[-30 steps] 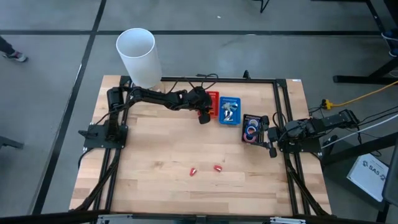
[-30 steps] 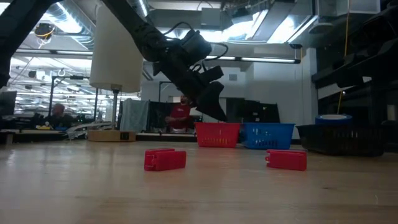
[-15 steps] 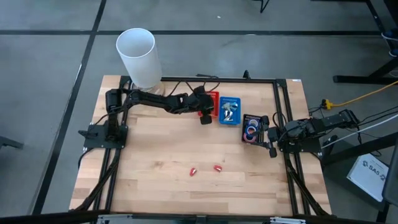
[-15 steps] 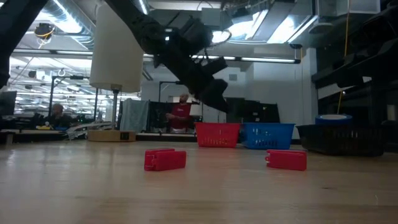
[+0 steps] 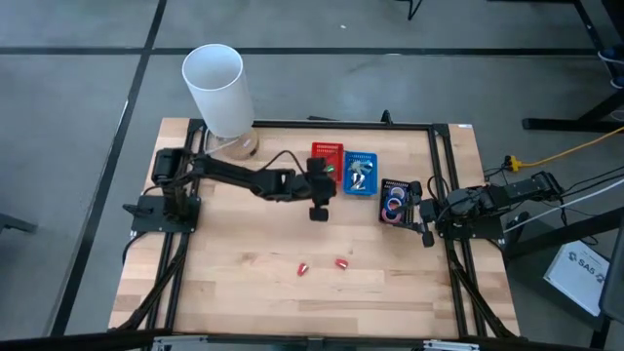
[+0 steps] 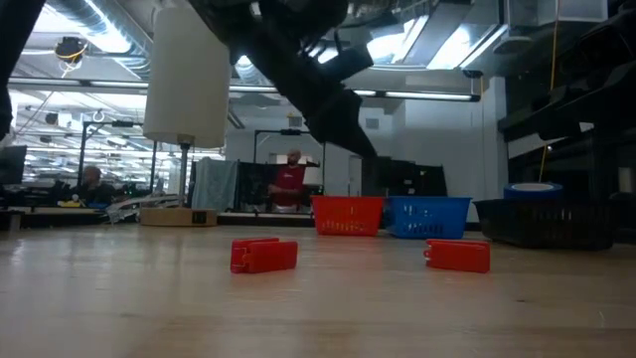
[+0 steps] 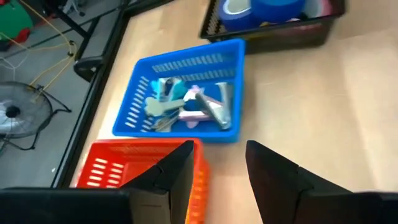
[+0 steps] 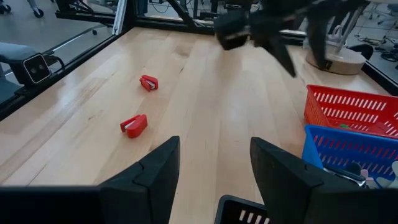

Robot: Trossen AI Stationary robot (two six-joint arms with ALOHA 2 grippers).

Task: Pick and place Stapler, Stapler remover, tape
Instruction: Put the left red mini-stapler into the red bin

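Observation:
Two red staplers (image 5: 303, 266) (image 5: 342, 262) lie flat on the wooden table toward its near side; the low view shows them too (image 6: 263, 255) (image 6: 457, 255). The red basket (image 5: 327, 153), the blue basket (image 5: 360, 174) with stapler removers (image 7: 186, 106), and the black basket (image 5: 398, 202) with tape rolls (image 7: 261, 9) stand in a row toward the far side. My left gripper (image 5: 319, 210) hovers open just near of the red and blue baskets (image 7: 217, 168). My right gripper (image 5: 424, 219) waits open beside the black basket, facing the staplers (image 8: 214, 168).
A tall white cylinder (image 5: 213, 88) stands on a base at the table's far left corner. A black frame (image 5: 439, 156) runs round the table's edges. Bare wood lies around the staplers (image 8: 134, 124). People show in the room beyond (image 6: 290, 184).
My left gripper has drawn back from over the red basket toward the table's near edge and has risen, its arm climbing in the low view. The staplers, the baskets and the right arm have kept still.

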